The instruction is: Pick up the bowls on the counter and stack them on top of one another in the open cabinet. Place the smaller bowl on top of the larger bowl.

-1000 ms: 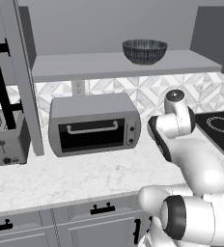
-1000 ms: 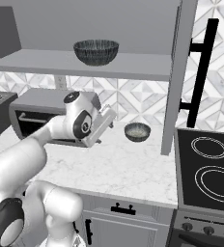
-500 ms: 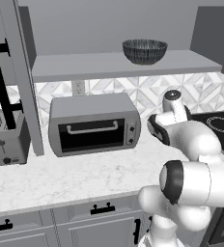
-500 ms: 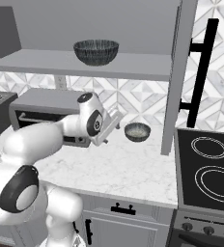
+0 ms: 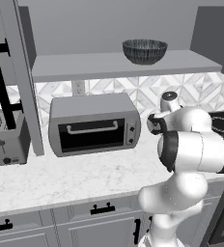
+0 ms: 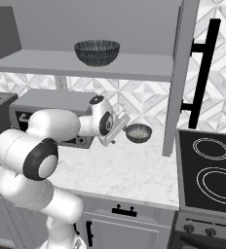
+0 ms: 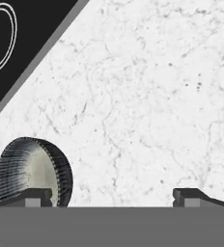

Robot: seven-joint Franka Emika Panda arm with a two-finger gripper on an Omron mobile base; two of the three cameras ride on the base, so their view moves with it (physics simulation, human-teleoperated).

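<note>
The larger bowl (image 6: 97, 52) (image 5: 144, 51) stands upright on the grey shelf (image 6: 139, 69) of the open cabinet. On the white marble counter (image 6: 129, 170), near the backsplash, sits the smaller bowl (image 6: 138, 132). My gripper (image 6: 116, 133) hangs just left of it, a little above the counter. In the hand view the gripper (image 7: 113, 198) is open, with bare counter (image 7: 147, 96) between the fingertips. There the smaller bowl (image 7: 34, 171) lies at the lower left, beside the left fingertip (image 7: 36, 197) and outside the gap.
A silver toaster oven (image 5: 94, 124) stands at the back of the counter under the shelf, with a toaster (image 5: 5, 137) to its left. The cabinet doors (image 6: 180, 73) (image 5: 17, 72) hang open on both sides. A black stove top (image 6: 210, 165) borders the counter on the right.
The arm has swung round and the hand has moved right, closer to the smaller bowl. The jaws have stayed wide open. Neither bowl has moved.
</note>
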